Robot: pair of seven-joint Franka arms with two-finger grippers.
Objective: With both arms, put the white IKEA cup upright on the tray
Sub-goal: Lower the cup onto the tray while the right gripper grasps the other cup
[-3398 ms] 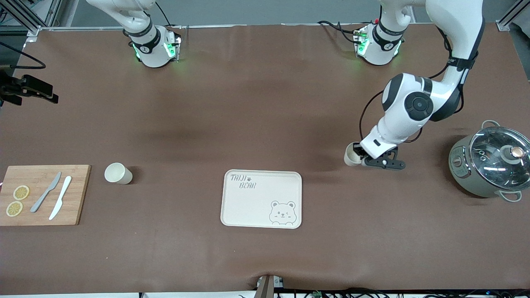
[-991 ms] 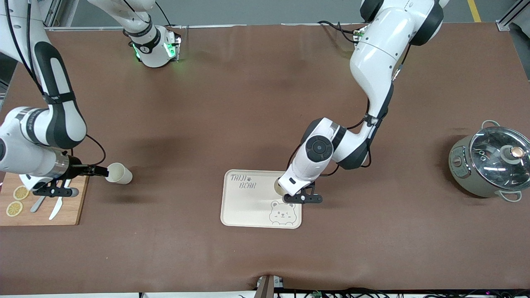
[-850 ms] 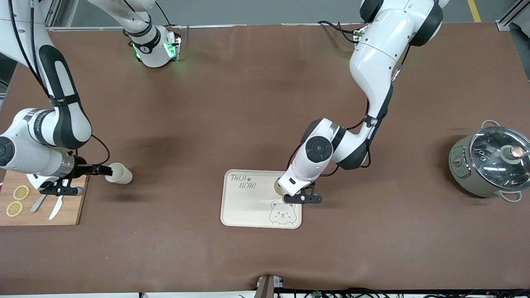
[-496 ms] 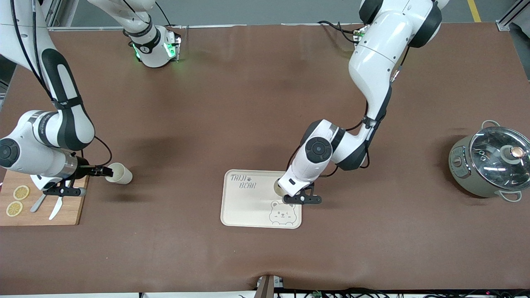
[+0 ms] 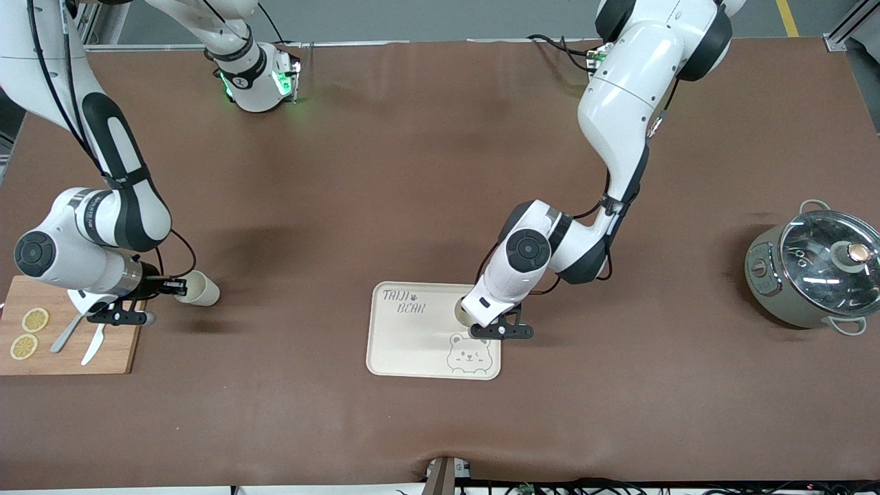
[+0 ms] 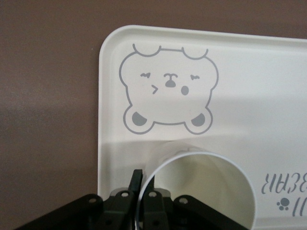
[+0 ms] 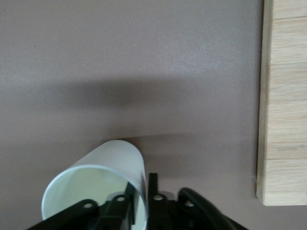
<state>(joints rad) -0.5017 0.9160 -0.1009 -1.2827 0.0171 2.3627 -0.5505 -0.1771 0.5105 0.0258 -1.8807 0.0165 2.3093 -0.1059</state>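
A cream tray (image 5: 405, 344) with a bear drawing lies mid-table. My left gripper (image 5: 481, 323) is over the tray's edge toward the left arm's end, shut on the rim of a white cup (image 5: 462, 313). In the left wrist view the left gripper (image 6: 145, 179) pinches the cup (image 6: 201, 191) wall over the tray (image 6: 268, 96), beside the bear; whether the cup touches the tray I cannot tell. A second white cup (image 5: 201, 290) sits on the table by the cutting board. My right gripper (image 5: 180, 284) is shut on its rim; the wrist view shows the right gripper (image 7: 141, 187) with one finger inside the cup (image 7: 103, 175).
A wooden cutting board (image 5: 117, 357) with lemon slices (image 5: 24, 347) and two knives (image 5: 93, 347) lies at the right arm's end, close to the right hand. A grey pot with a glass lid (image 5: 815, 268) stands at the left arm's end.
My right gripper has moved in and closed on the rim of the cup by the board. The left arm with its cup has moved in over the tray.
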